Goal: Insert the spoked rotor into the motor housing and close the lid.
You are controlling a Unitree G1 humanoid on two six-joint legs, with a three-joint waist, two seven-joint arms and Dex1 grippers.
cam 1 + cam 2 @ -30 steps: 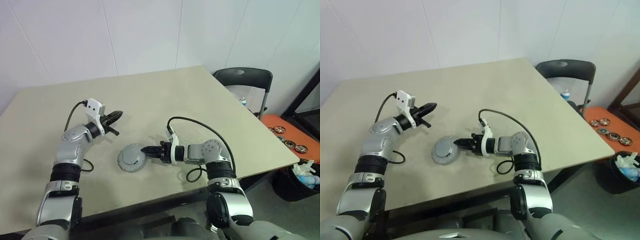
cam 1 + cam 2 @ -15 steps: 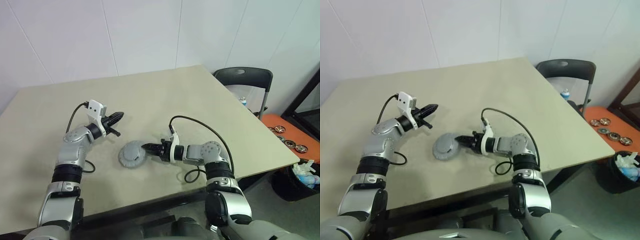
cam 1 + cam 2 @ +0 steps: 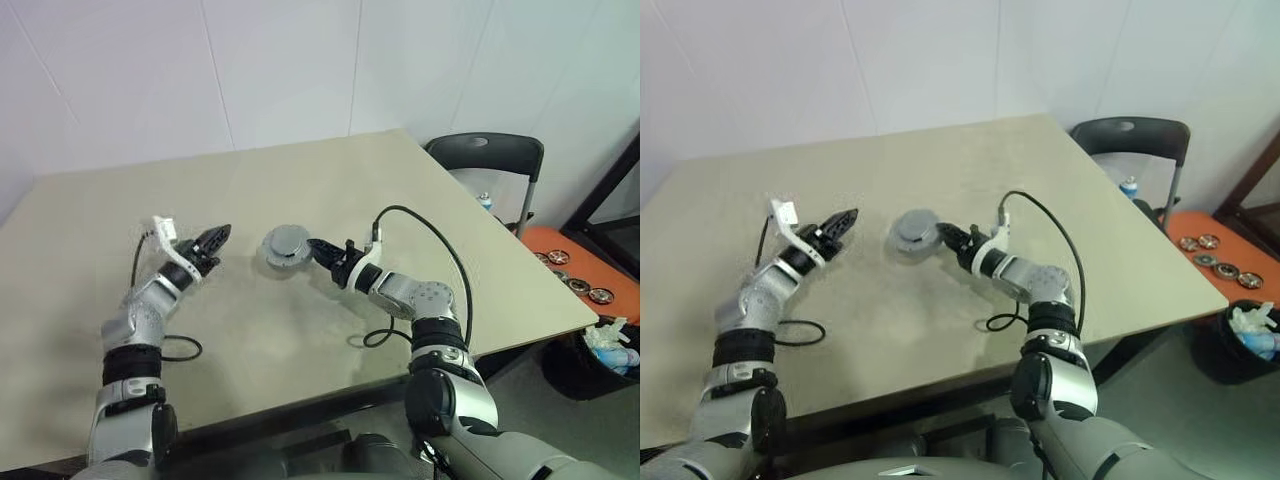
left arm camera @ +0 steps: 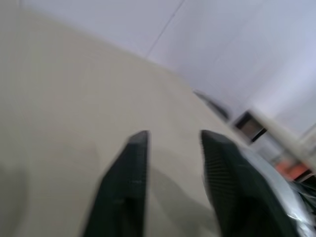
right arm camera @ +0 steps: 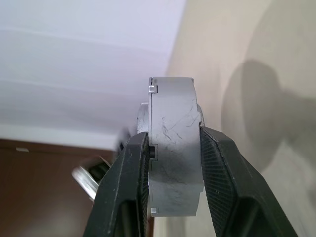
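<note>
Motor housing (image 5: 174, 148), apparently lidded already, is seen clamped edge-on between the right gripper's (image 3: 318, 247) 2 fingers, raised off the table (image 3: 420, 200). Left gripper (image 3: 217, 238) is held parted and empty; a level, steady carry is advised.

Scratched matt grey metal motor housing (image 5: 174, 148) between ribbed black fingers (image 5: 129, 187), matt beige table (image 3: 300, 320)

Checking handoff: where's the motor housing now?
Head views: the motor housing is mid-table, clamped by the right gripper, with the left gripper open to its left.
</note>
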